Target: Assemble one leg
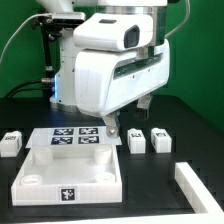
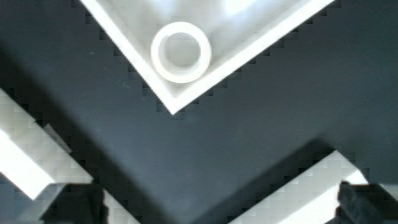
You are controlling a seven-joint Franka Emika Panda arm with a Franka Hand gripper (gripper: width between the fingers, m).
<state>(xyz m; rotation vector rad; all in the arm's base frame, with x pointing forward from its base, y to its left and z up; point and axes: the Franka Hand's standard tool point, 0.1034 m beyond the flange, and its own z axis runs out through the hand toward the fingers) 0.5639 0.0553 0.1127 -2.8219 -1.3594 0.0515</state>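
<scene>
tool: the tool (image 1: 128, 117) hangs under the big white arm (image 1: 105, 65), fingers pointing down, released and gripping nothing.
fingertips: in the wrist view the two dark fingertips (image 2: 63, 205) stand wide apart, with the dark tabletop and parts of a white bar between them.
tool place: well above the tabletop (image 1: 150, 195), in front of the marker board and to its right in the exterior view; neither tip touches anything.
leg: the leg (image 1: 137, 142) is a small white block with a black-and-white tag, resting on the tabletop near the tool, on the exterior view's right of it and apart from the fingers.
second leg: the second leg (image 1: 160, 140) rests just beside the first, further to the exterior view's right, with a slim gap between them.
left block: one more small white block sits at the exterior view's left edge, well apart from the tool.
marker board: the marker board (image 1: 75, 135) lies flat with its tags up, on the far side of the panel.
panel: the large white square panel (image 1: 65, 172) lies on the near side of the marker board, with a tag on its near wall.
socket: the wrist view shows one panel corner with a round socket (image 2: 182, 50).
bar: a long white bar (image 1: 196, 186) lies near the front at the exterior view's right, well apart from the legs.
</scene>
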